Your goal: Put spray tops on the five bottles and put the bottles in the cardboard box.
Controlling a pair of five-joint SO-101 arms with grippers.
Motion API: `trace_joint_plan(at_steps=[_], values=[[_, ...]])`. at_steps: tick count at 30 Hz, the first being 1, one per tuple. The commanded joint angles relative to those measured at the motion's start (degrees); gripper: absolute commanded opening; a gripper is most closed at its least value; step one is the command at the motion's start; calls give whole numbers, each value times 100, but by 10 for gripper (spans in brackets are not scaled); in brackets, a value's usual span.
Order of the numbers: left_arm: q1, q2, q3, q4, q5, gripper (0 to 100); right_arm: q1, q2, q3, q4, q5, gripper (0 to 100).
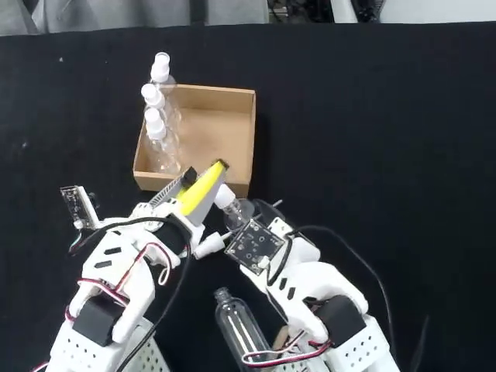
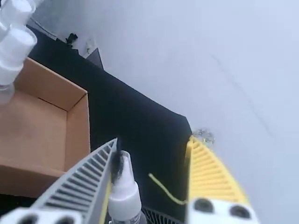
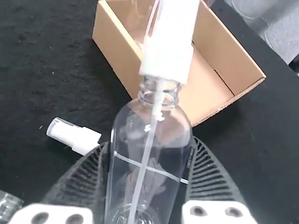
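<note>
The spray top (image 3: 168, 51) is seated loosely over the neck of the bottle (image 3: 149, 135) and is not yet threaded down. It may be knocked off or cross-threaded if the left gripper (image 2: 153, 142), whose jaws are part open above and to one side of it, is closed off-centre. The bottle is pinched by the right gripper (image 3: 149, 154) just beside the cardboard box (image 1: 249, 132). The bottle is clear and empty, and the dip tube is visible inside.

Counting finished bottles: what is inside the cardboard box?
Three bottles with spray tops stand along one side wall of the cardboard box; the rest of its floor looks bare. The left gripper covers a bit of floor at the near wall.
</note>
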Motion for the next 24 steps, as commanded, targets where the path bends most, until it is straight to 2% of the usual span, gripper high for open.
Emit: trace_joint_plan(at_steps=[1,7,12,16,19,24], values=[[-382,-62,-453,-18,79,213,-97,-620,-400,-35,-62,109],[-1095,-62,-593,9,325,213,-105,-620,-435,-44,-79,109],[-1666,-62,-593,-18,404,213,-123,-620,-435,-299,-598,109],[-2079,-62,-558,9,404,213,-141,-620,-435,-325,-668,109],[-2202,-62,-488,18,404,213,-211,-629,-453,-325,-712,109],[-2158,-62,-224,0,378,213,-651,-963,-470,-308,-1196,112]])
